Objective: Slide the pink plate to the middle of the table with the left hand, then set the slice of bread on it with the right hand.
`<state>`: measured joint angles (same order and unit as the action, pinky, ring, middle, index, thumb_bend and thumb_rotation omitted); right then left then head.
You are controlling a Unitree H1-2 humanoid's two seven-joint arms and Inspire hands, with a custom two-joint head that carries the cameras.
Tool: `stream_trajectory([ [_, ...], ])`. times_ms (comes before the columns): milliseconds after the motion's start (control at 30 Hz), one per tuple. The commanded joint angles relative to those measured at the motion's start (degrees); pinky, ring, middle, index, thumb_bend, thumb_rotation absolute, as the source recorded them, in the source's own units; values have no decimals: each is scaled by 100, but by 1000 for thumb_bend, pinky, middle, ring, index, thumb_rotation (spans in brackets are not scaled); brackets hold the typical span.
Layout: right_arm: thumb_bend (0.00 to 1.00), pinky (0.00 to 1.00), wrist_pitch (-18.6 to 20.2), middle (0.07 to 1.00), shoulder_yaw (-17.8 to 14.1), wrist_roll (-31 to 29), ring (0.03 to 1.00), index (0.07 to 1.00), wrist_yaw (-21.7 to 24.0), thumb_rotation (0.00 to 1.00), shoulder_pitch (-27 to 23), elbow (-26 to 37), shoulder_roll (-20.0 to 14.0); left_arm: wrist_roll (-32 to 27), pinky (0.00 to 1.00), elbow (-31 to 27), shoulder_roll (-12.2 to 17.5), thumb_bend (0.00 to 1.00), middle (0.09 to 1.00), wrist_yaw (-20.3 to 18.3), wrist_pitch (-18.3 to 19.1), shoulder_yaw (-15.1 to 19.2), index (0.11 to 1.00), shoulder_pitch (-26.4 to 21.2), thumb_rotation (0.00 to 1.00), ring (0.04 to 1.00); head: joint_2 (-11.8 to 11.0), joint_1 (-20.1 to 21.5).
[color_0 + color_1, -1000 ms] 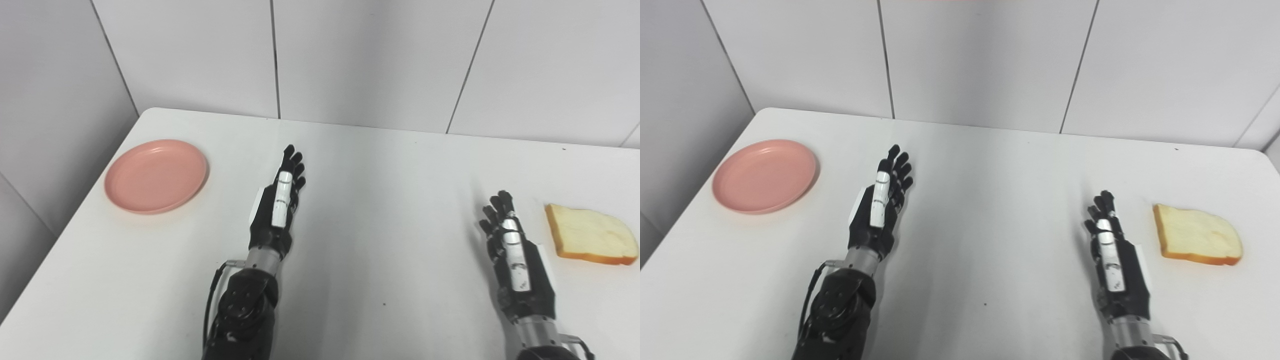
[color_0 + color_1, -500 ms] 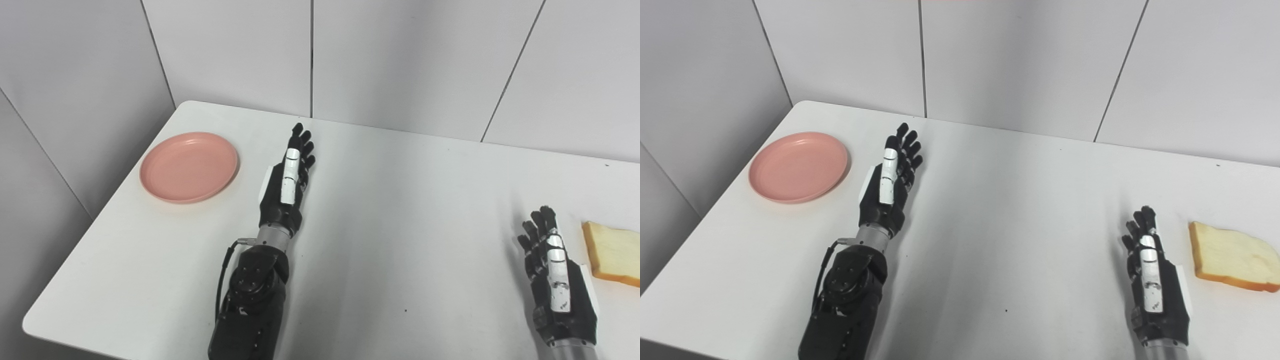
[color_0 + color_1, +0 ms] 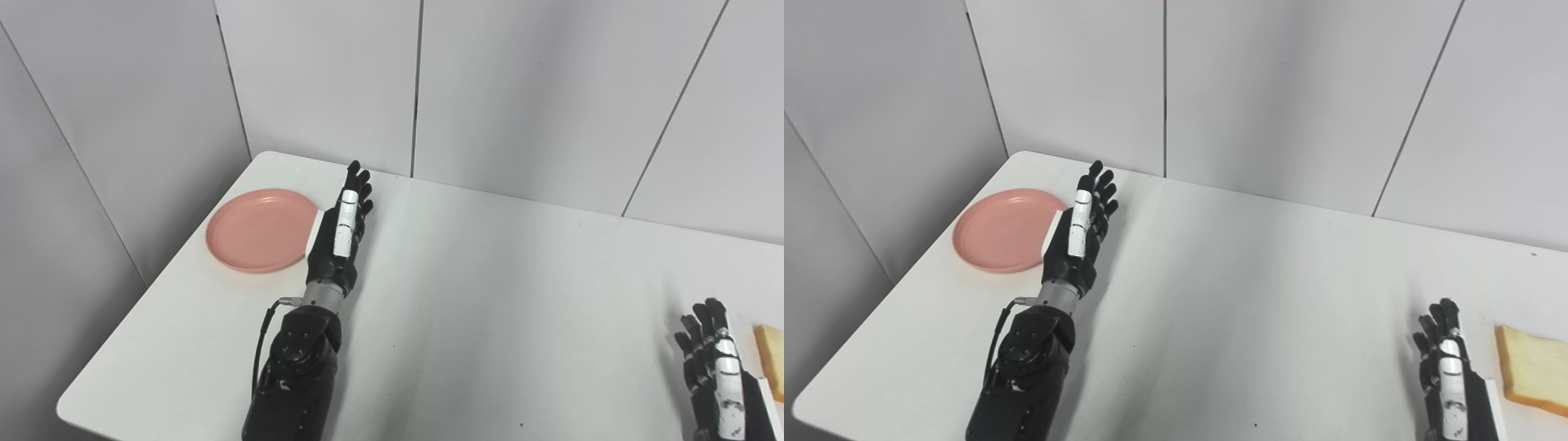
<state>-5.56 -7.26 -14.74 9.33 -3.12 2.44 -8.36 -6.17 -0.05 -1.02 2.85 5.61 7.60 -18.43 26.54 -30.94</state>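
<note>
The pink plate (image 3: 260, 229) lies flat near the table's far left corner. My left hand (image 3: 340, 236) stands on edge just right of it, fingers stretched out and apart, holding nothing; its near edge overlaps the plate's right rim in both views, and I cannot tell if they touch. The slice of bread (image 3: 1532, 371) lies at the right edge of the picture, cut off by the frame. My right hand (image 3: 1448, 380) rests low at the bottom right, just left of the bread, fingers spread and empty.
The white table (image 3: 490, 294) meets grey wall panels at its far edge and on the left. Its left edge and rounded front-left corner (image 3: 67, 404) show, with a drop beyond. A black cable loops off my left forearm (image 3: 263, 343).
The camera has swung left, shifting the whole picture right. My left hand has moved leftward from a clear gap to right beside the plate's rim. The right hand stays beside the bread.
</note>
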Motion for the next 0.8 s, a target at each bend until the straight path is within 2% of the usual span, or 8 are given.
stream_trajectory([
  [0, 502, 997, -336, 999, -2, -26, 984, 1000, 27, 884, -125, 11, 40, -40, 990, -85, 112, 729, 975, 6, -160, 71, 965, -232, 999, 980, -59, 4],
  [333, 478, 976, -343, 982, 62, 184, 972, 993, -98, 904, -146, 172, 207, -276, 1000, -104, 537, 680, 989, -68, -308, 419, 977, -184, 1000, 990, -17, 523],
  [533, 508, 1000, -106, 1000, 99, 301, 992, 1000, -223, 892, -118, 407, 242, -413, 1000, -76, 762, 665, 984, -139, -355, 525, 973, -180, 1000, 994, -70, 403],
  [767, 499, 1000, -310, 1000, 96, 219, 994, 1000, -184, 896, -180, 259, 238, -384, 995, 47, 929, 657, 977, -50, -397, 676, 964, -181, 1000, 981, -201, 245],
])
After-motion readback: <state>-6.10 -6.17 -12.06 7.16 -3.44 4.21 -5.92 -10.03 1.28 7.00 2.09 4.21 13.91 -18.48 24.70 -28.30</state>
